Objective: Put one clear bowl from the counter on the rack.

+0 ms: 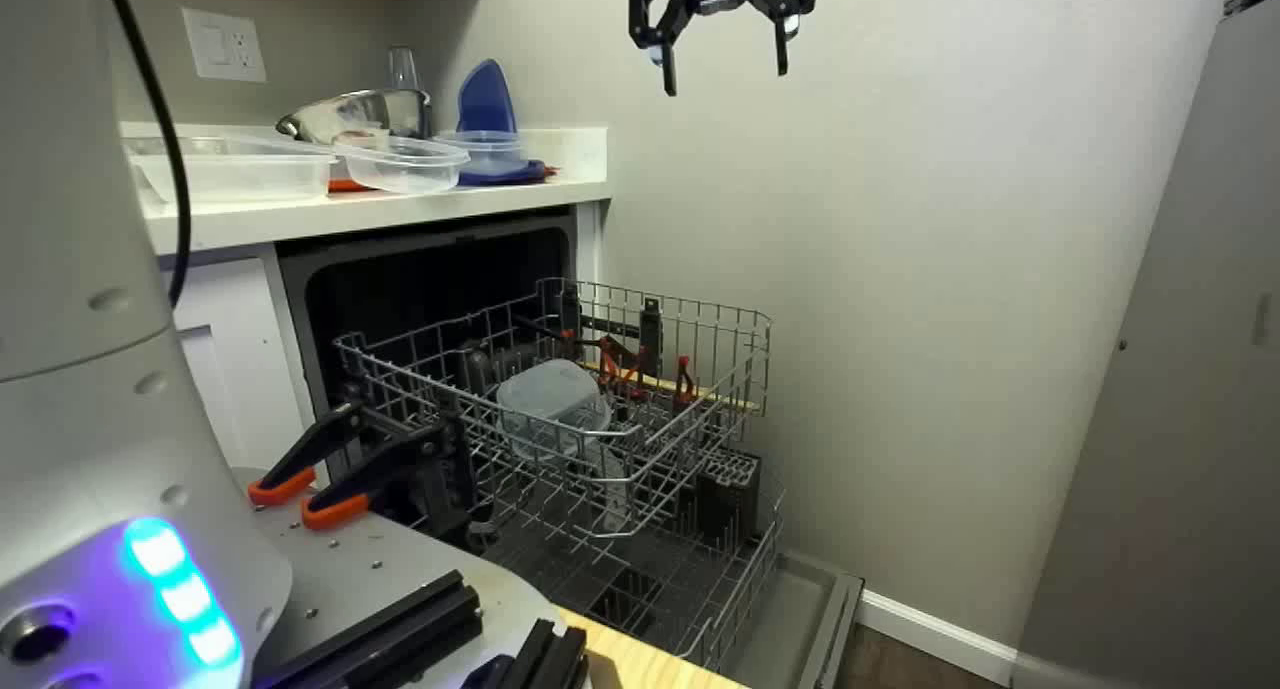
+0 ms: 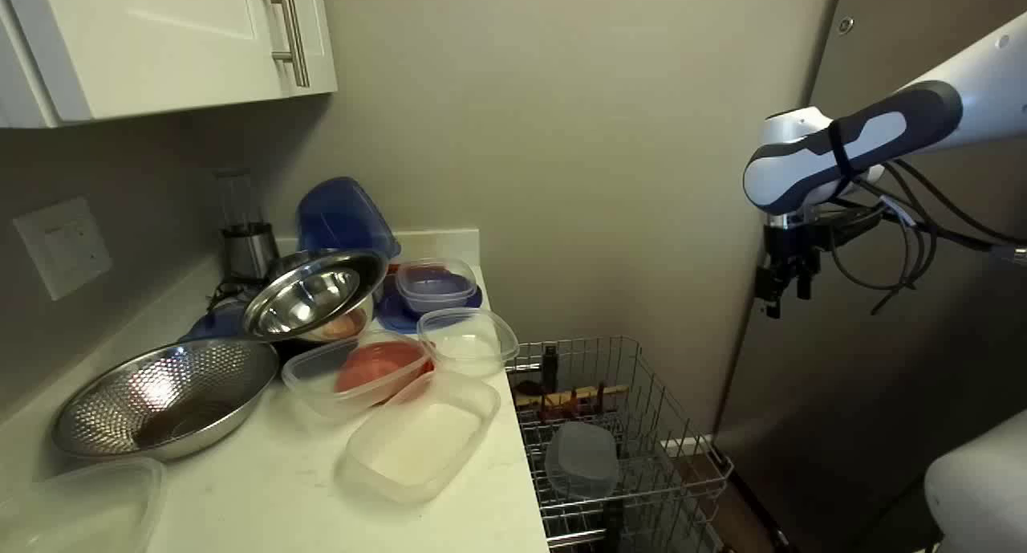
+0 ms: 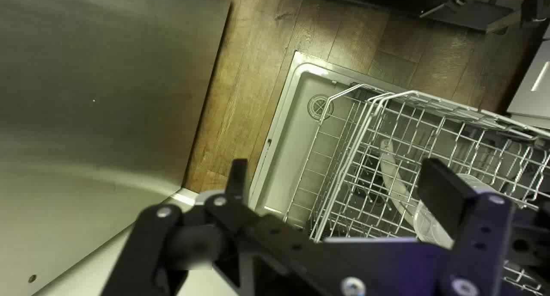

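A plain grey wall (image 1: 900, 219) spans the back in both exterior views, and the white counter (image 2: 265, 497) runs up to it. Under that counter opens the dishwasher (image 1: 298, 299), with the rack (image 3: 343, 171) standing out in front, an upper tier over a lower one. The arm (image 2: 850, 148) reaches in above, across from the counter. A perforated steel colander (image 2: 120, 400) rests on the counter, near a tilted steel bowl (image 2: 317, 296) and well apart from the rack. Toward the counter's edge lies a rectangular see-through tub (image 2: 425, 441). Just behind it (as seen in an exterior view) stands the clear bowl (image 2: 468, 344), deep and roundish, upright at the edge beside the rack; several clear vessels (image 2: 317, 372) crowd there, and which of them the task means I cannot tell. An upturned frosted container (image 1: 545, 389) sits among the rack's wires. The gripper (image 1: 726, 81) hangs pointing down, high and well apart from the counter, and in the wrist view the rack shows below it. Its fingers (image 1: 781, 54) are released, spread wide with only air between them.
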